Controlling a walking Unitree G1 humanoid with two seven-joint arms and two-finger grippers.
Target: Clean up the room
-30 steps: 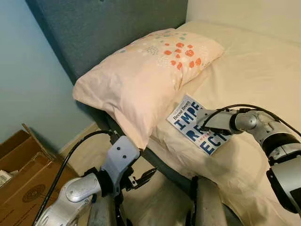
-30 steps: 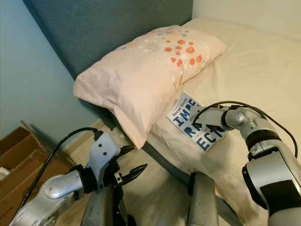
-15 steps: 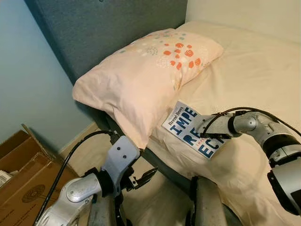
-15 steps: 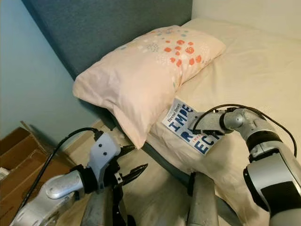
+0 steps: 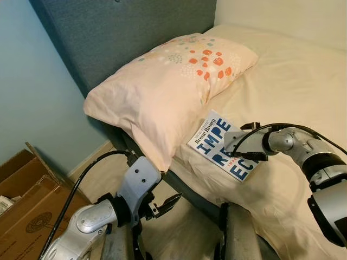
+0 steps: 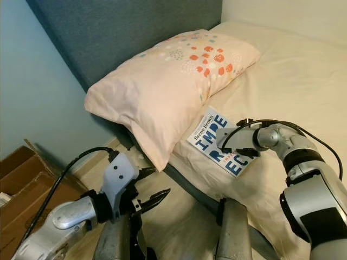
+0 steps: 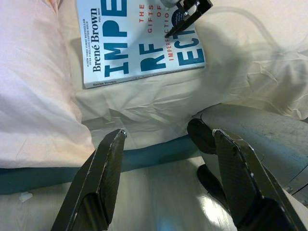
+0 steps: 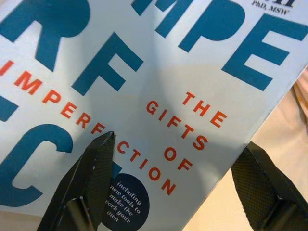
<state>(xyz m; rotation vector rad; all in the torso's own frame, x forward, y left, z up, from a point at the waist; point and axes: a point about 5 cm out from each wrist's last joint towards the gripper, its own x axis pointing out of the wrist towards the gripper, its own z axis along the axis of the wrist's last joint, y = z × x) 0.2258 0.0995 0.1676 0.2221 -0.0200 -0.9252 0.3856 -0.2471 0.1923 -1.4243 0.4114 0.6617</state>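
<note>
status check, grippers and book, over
Right gripper open over book on bed. Left gripper open, low beside bed edge. Pillow beside book, not blocking.

We saw a pale pink pillow [image 5: 162,81] printed with orange-red and light blue-grey dots clustered toward one end. The book [image 5: 217,143] had a white cover with large teal-blue block letters, smaller orange-red lettering, and a dark navy circle carrying white text. The bed sheet [image 5: 293,86] was plain cream. Behind it the headboard [image 5: 119,27] was a muted blue-grey fabric, and the wall [image 5: 32,92] beside it was light blue. The cardboard box [image 5: 24,200] was brown with a darker round printed mark. Both arms were silver; the left gripper [image 6: 149,200] and the right gripper [image 5: 246,142] had black fingers, with black cables.
</note>
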